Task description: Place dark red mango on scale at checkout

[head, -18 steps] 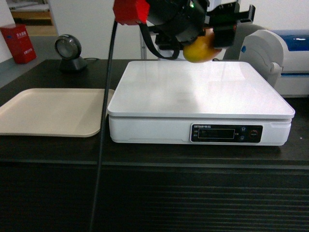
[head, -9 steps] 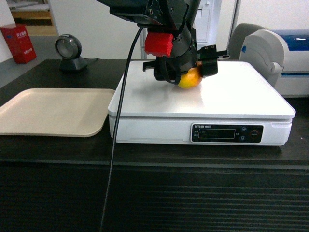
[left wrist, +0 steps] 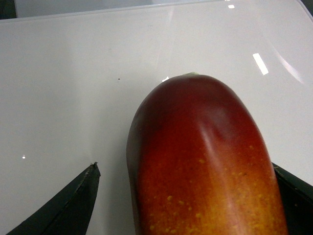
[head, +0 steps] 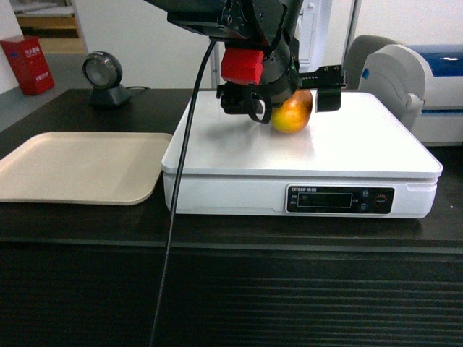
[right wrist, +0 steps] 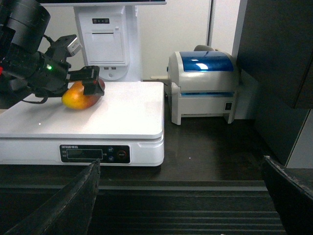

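The dark red mango (head: 293, 114) lies on the glossy white top of the scale (head: 347, 152), toward its back middle. My left gripper (head: 286, 97) straddles it, open. In the left wrist view the mango (left wrist: 205, 166) fills the space between the fingers of that gripper (left wrist: 185, 169), with a clear gap of white plate (left wrist: 73, 73) at the left finger (left wrist: 73, 205). The scale stands on the black checkout (head: 72, 224). Out in front of the counter's ribbed panel, my right gripper (right wrist: 181, 161) is wide open and holds nothing; from there the mango (right wrist: 80, 96) shows on the scale (right wrist: 127, 117).
A beige tray (head: 79, 166) lies left of the scale. A round barcode scanner (head: 101, 76) stands at the back left. A grey and blue label printer (right wrist: 203, 85) sits right of the scale. My arm's black cable (head: 173, 210) hangs down over the counter's front.
The left gripper came down with the mango from above the scale onto its plate. Its fingers have since spread apart, and the mango now rests free on the plate.
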`<state>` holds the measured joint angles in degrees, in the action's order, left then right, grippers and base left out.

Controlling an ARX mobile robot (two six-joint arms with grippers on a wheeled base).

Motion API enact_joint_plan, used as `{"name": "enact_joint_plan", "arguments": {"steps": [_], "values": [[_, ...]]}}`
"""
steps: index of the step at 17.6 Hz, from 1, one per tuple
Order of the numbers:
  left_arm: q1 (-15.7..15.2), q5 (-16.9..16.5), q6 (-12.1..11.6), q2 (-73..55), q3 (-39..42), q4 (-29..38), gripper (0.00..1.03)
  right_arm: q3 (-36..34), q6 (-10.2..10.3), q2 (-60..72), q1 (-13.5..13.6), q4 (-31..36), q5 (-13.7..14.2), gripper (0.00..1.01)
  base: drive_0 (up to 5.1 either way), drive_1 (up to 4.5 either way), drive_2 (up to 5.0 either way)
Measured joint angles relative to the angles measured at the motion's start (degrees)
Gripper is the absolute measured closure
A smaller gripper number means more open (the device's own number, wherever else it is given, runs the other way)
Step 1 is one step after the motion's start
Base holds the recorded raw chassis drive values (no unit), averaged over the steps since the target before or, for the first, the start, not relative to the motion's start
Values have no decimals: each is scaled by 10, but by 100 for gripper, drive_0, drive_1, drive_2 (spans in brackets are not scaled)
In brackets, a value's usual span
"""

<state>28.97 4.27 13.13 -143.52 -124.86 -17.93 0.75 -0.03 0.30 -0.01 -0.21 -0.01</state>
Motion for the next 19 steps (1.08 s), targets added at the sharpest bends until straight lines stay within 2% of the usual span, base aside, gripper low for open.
{"name": "enact_joint_plan", "arguments": {"steps": [8,10,12,14,18,19], "values": [[0,-4,-16,41,48,35,5,0,0,0,0,0,0,3,0,0,0],[0,-4,-27,82,71,65,5,0,0,0,0,0,0,3,0,0,0],[-7,-28,-42,142,118,119,5,0,0,0,0,0,0,3,0,0,0],[-35,-52,-43,237,198,198,5,0,0,0,0,0,0,3,0,0,0],[-122,-65,-46,421,348,302,5,0,0,0,0,0,0,3,0,0,0],[-136,-64,-48,453,376,313,5,0,0,0,0,0,0,3,0,0,0]]}}
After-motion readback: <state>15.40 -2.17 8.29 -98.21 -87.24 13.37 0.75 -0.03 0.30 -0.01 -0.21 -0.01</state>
